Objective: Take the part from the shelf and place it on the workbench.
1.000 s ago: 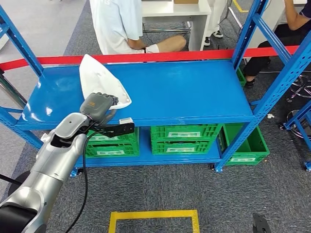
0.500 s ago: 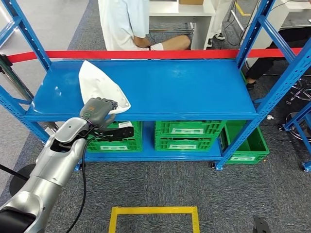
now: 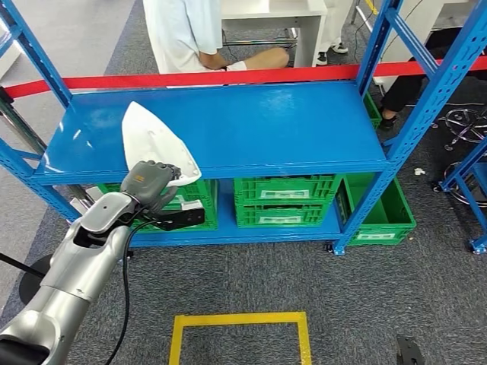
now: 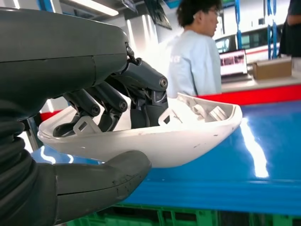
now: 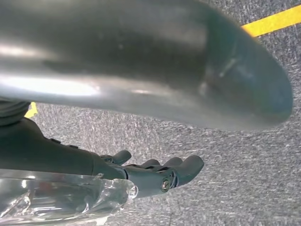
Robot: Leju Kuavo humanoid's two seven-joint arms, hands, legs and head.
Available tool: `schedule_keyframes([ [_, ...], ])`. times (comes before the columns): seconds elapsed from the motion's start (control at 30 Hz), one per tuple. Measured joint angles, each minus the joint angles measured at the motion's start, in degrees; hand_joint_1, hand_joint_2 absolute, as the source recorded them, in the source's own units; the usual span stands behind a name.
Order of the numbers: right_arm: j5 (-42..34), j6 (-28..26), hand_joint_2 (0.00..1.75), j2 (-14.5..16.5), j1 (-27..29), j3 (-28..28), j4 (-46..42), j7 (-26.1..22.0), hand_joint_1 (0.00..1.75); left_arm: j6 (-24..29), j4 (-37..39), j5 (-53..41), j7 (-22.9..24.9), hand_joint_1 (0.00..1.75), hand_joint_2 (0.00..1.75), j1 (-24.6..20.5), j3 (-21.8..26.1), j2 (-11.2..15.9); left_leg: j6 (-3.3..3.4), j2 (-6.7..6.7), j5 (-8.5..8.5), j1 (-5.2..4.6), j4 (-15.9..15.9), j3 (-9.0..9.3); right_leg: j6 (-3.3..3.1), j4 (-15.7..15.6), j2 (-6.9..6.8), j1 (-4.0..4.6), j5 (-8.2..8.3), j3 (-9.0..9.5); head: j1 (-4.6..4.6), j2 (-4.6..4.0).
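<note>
Part (image 3: 151,142), a white, glossy, hollow teardrop shell, now overhangs the blue shelf (image 3: 275,129) front edge at about 8 o'clock, drawn nearer than a second ago. Left robot hand (image 3: 151,181) grasps its near end, fingers inside, thumb beneath. Judged: lift-off begun. Right robot hand (image 5: 156,175) hangs relaxed, holding nothing.
</note>
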Motion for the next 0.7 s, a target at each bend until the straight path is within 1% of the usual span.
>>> schedule_keyframes([
  [0.03,-0.01,-0.03,0.00,0.00,0.00,-0.05,0.00,-0.01,0.00,0.00,-0.47,0.05,0.01,1.75,1.75,-0.01,-0.07,0.03,0.23,0.00,0.99,-0.06,-3.61,2.18,0.27,0.04,0.03,0.09,0.35,-0.28,-0.04,0.00],
  [0.07,-0.01,-0.05,0.00,0.00,0.00,-0.10,0.00,-0.02,0.00,0.00,-0.91,0.09,0.01,1.75,1.75,0.06,-0.11,0.05,0.46,-0.03,1.55,-0.13,-5.85,3.43,0.59,-0.01,0.02,0.17,0.74,-0.53,-0.06,0.00],
  [0.1,-0.01,-0.08,0.00,0.01,0.01,-0.14,0.00,-0.03,0.00,-0.01,-1.25,0.11,0.02,1.75,1.75,0.24,-0.16,0.07,0.69,-0.08,1.81,-0.22,-6.60,3.66,0.93,-0.14,0.00,0.21,1.19,-0.73,-0.10,0.00],
  [0.13,-0.01,-0.09,0.00,0.01,0.03,-0.18,0.00,-0.03,0.00,-0.01,-1.52,0.13,0.02,1.75,1.75,0.51,-0.21,0.12,1.00,-0.10,2.18,-0.25,-6.75,3.35,1.30,-0.39,-0.02,0.15,1.69,-0.88,-0.11,0.00],
  [0.17,-0.01,-0.10,0.00,0.02,0.08,-0.21,0.00,-0.03,0.00,-0.02,-1.73,0.15,0.03,1.75,1.75,0.80,-0.27,0.18,1.39,-0.09,2.69,-0.22,-6.80,2.99,1.66,-0.46,-0.05,0.06,1.66,-1.10,-0.12,0.00],
  [0.2,0.00,-0.11,0.00,0.02,0.15,-0.24,0.00,-0.03,0.00,-0.02,-1.95,0.18,0.03,1.75,1.75,1.00,-0.37,0.25,1.81,-0.05,3.22,-0.17,-6.89,2.59,2.00,0.24,-0.06,-0.01,0.71,-1.61,-0.07,0.00],
  [0.23,0.00,-0.11,0.00,0.02,0.20,-0.27,0.00,-0.03,0.00,-0.02,-2.17,0.22,0.03,1.75,1.75,1.13,-0.45,0.30,2.18,0.00,3.82,-0.07,-7.01,2.07,2.28,2.16,-0.07,-0.04,-1.22,-2.53,0.04,0.00],
  [0.27,0.00,-0.12,0.00,0.02,0.21,-0.32,0.00,-0.03,0.00,-0.02,-2.36,0.28,0.02,1.75,1.75,1.19,-0.55,0.33,2.42,0.03,4.39,0.00,-7.04,1.43,2.51,5.56,-0.09,-0.07,-4.06,-3.86,0.13,0.00],
  [0.3,0.00,-0.11,0.00,0.02,0.19,-0.38,0.00,-0.03,0.00,-0.02,-2.49,0.36,0.01,1.75,1.75,1.30,-0.62,0.38,2.56,0.03,4.95,0.00,-7.04,0.71,2.70,9.99,-0.10,-0.06,-7.02,-5.37,0.24,0.00],
  [0.33,0.01,-0.11,0.00,0.02,0.16,-0.44,0.01,-0.02,0.00,-0.02,-2.56,0.44,0.00,1.75,1.75,1.48,-0.66,0.44,2.58,0.03,5.54,-0.01,-7.03,-0.03,2.83,14.36,-0.11,-0.06,-9.29,-6.58,0.25,0.00],
  [0.37,0.02,-0.10,0.00,0.02,0.14,-0.51,0.01,-0.01,0.00,-0.02,-2.59,0.52,-0.01,1.75,1.75,1.71,-0.71,0.51,2.54,0.04,6.14,-0.01,-7.02,-0.77,2.91,17.48,-0.10,-0.05,-10.41,-7.06,0.25,0.00],
  [0.4,0.04,-0.10,0.00,0.02,0.14,-0.58,0.02,0.00,0.00,-0.02,-2.63,0.58,-0.02,1.75,1.75,1.96,-0.75,0.59,2.45,0.04,6.73,-0.01,-7.01,-1.47,2.91,18.46,-0.10,-0.04,-10.22,-6.43,0.25,0.00],
  [0.43,0.07,-0.10,0.00,0.02,0.14,-0.63,0.02,0.00,0.00,-0.02,-2.68,0.62,-0.03,1.75,1.75,2.16,-0.80,0.67,2.33,0.04,7.28,0.02,-7.01,-2.11,2.85,17.07,-0.10,-0.04,-9.03,-4.61,0.25,0.00],
  [0.47,0.10,-0.10,0.00,0.02,0.09,-0.67,0.02,0.00,0.00,-0.02,-2.76,0.68,-0.03,1.75,1.75,2.28,-0.85,0.74,2.14,0.04,7.81,0.06,-7.01,-2.66,2.73,13.61,-0.10,-0.04,-7.53,-1.68,0.25,0.00],
  [0.5,0.13,-0.09,0.00,0.02,-0.02,-0.69,0.02,-0.01,0.00,-0.02,-2.91,0.76,-0.03,1.75,1.75,2.33,-0.87,0.81,1.88,0.04,8.32,0.08,-7.01,-3.13,2.56,8.96,-0.06,-0.02,-6.79,1.78,0.26,0.00],
  [0.53,0.15,-0.09,0.00,0.02,-0.14,-0.71,0.02,-0.02,0.00,-0.01,-3.10,0.85,-0.03,1.75,1.75,2.31,-0.89,0.89,1.58,0.05,8.83,0.09,-7.04,-3.44,2.30,4.59,0.04,0.06,-6.57,4.85,0.20,0.00],
  [0.57,0.17,-0.09,0.00,0.02,-0.22,-0.71,0.03,-0.03,0.00,0.01,-3.29,0.96,-0.03,1.75,1.75,2.29,-0.91,0.96,1.26,0.06,9.37,0.11,-7.15,-3.60,2.01,1.49,0.13,0.18,-6.69,6.81,0.20,0.00],
  [0.6,0.18,-0.08,0.00,0.02,-0.26,-0.71,0.03,-0.03,0.00,0.02,-3.46,1.04,-0.03,1.75,1.75,2.27,-0.95,1.01,0.93,0.07,9.91,0.14,-7.31,-3.68,1.71,-0.11,0.22,0.35,-7.02,7.67,0.25,0.00],
  [0.63,0.20,-0.08,0.00,0.02,-0.23,-0.72,0.04,-0.04,0.00,0.02,-3.56,1.10,-0.03,1.75,1.75,2.28,-0.99,1.06,0.59,0.07,10.49,0.18,-7.56,-3.70,1.31,-0.42,0.27,0.47,-6.74,7.53,0.26,0.00],
  [0.67,0.21,-0.08,0.00,0.02,-0.20,-0.73,0.04,-0.04,0.00,0.02,-3.61,1.13,-0.03,1.75,1.75,2.33,-1.04,1.14,0.25,0.06,10.78,0.23,-7.77,-3.85,0.89,-0.37,0.21,0.42,-6.26,7.05,0.37,0.00],
  [0.7,0.22,-0.07,0.00,0.02,-0.23,-0.75,0.04,-0.03,0.00,0.02,-3.66,1.14,-0.03,1.75,1.75,2.39,-1.08,1.23,-0.11,0.03,10.09,0.21,-7.42,-4.27,0.43,-0.41,0.14,0.32,-5.73,6.60,0.32,0.00],
])
